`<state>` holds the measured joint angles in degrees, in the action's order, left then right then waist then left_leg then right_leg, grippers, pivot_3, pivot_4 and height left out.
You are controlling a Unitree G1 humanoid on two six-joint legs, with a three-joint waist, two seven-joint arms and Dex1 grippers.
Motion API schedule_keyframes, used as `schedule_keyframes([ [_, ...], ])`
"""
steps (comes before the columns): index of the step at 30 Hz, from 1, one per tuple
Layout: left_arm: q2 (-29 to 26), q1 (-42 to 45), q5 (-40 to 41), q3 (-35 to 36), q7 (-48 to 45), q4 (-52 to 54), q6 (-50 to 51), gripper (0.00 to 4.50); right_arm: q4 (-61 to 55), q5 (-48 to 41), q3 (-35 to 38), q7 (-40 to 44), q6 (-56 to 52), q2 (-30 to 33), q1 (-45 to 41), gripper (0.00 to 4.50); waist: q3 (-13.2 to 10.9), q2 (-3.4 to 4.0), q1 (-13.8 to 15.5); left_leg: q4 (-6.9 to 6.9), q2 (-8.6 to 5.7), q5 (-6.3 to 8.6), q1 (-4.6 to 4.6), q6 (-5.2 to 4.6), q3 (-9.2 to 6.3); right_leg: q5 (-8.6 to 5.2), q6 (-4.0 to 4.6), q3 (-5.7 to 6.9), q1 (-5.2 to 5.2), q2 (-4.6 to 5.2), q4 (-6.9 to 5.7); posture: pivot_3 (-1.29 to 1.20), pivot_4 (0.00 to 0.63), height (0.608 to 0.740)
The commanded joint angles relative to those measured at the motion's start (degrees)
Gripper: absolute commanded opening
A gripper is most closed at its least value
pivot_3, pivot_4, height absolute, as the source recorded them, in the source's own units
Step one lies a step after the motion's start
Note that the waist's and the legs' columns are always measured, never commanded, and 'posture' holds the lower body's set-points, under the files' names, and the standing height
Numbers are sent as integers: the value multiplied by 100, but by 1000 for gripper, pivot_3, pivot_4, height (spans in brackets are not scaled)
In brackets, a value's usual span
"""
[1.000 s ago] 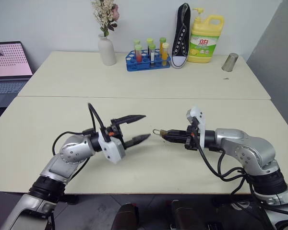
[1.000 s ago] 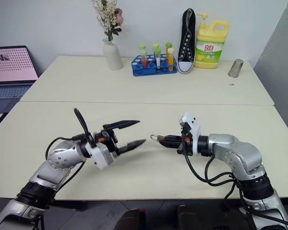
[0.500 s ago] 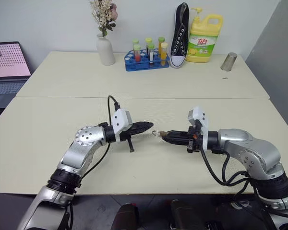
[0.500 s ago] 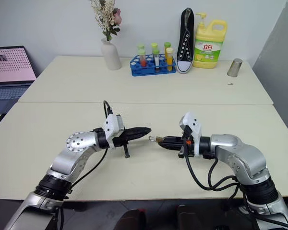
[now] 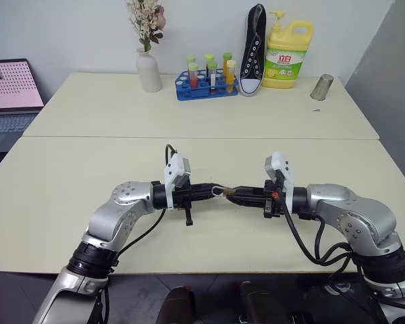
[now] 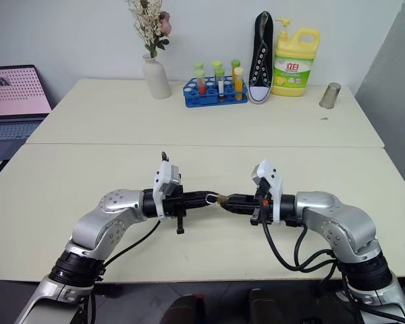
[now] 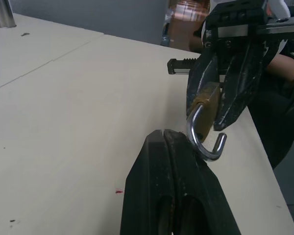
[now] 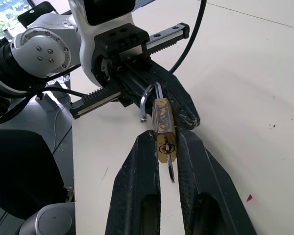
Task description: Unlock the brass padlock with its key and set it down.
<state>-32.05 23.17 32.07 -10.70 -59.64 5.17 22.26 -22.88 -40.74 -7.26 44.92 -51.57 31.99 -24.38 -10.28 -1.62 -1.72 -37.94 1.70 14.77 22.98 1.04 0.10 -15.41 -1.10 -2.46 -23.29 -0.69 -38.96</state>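
Over the near table [image 5: 67,202] the two grippers meet tip to tip at mid-front, so the way across between them is blocked: the left gripper [image 5: 206,192], fingers pressed together, touches the shackle of the padlock [image 8: 164,127] that the right gripper [image 5: 235,194] clamps. Bare tabletop lies on every side of them, to the left, to the right and behind toward the seam. The far table is crowded along its back edge only: vase [image 5: 148,70], tube rack [image 5: 206,86], shoe [image 5: 254,48], bottle [image 5: 289,54], cup [image 5: 322,87]. A laptop [image 5: 12,94] stands off the left side
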Motion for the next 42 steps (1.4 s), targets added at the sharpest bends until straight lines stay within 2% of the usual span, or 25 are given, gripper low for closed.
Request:
schedule_keyframes([
  [1, -92, -69, 106, 229, -102, 309, 119, 0, -128, -76, 189, 13, 72, 12, -80, 125, 0, 0, 1, 0, 0, 0, 0, 0, 0, 0, 0, 0, 0, 0, 0, 0, 150, 740],
  [6, -146, -147, 196, 323, -195, 498, 372, 0, -110, -45, 170, 24, 78, 36, -76, 125, 0, 0, 2, 0, -1, 0, 0, 0, 0, 0, 0, 0, 0, 0, 0, 0, 150, 740],
  [15, -330, -165, 826, 523, -341, 975, 1300, 0, -29, 104, 100, 76, 144, 82, -70, 125, 0, 0, 0, 0, 0, 0, 0, 0, -1, 0, 0, 0, 0, 0, 1, 0, 150, 740],
  [19, -247, -87, 958, 688, -185, 967, 1500, 0, -8, 148, 67, 108, 182, 76, -70, 125, 0, 0, 1, 0, 0, 0, 0, 0, -1, -1, 0, 0, 0, 0, 1, 0, 150, 740],
  [35, -253, 15, 888, 927, -58, 792, 1497, 0, -6, 146, 39, 108, 187, 14, -65, 125, -1, -1, 2, 0, 0, 0, 0, 0, -1, -1, 0, 0, 0, 0, 2, 0, 150, 740],
  [39, 47, 179, 716, 1137, 444, 469, 1315, 0, -5, 158, 14, 127, 211, 0, -62, 125, -1, 0, 4, 0, 0, 0, 0, 0, -1, -1, 0, 1, 0, 1, 2, 0, 150, 740],
  [42, 93, 194, 481, 1005, 437, 370, 1164, 0, 4, 163, -6, 140, 220, -12, -73, 125, -1, -1, 4, 0, -2, 0, 1, 0, 0, -1, 0, -1, 0, 1, 3, 0, 150, 740],
])
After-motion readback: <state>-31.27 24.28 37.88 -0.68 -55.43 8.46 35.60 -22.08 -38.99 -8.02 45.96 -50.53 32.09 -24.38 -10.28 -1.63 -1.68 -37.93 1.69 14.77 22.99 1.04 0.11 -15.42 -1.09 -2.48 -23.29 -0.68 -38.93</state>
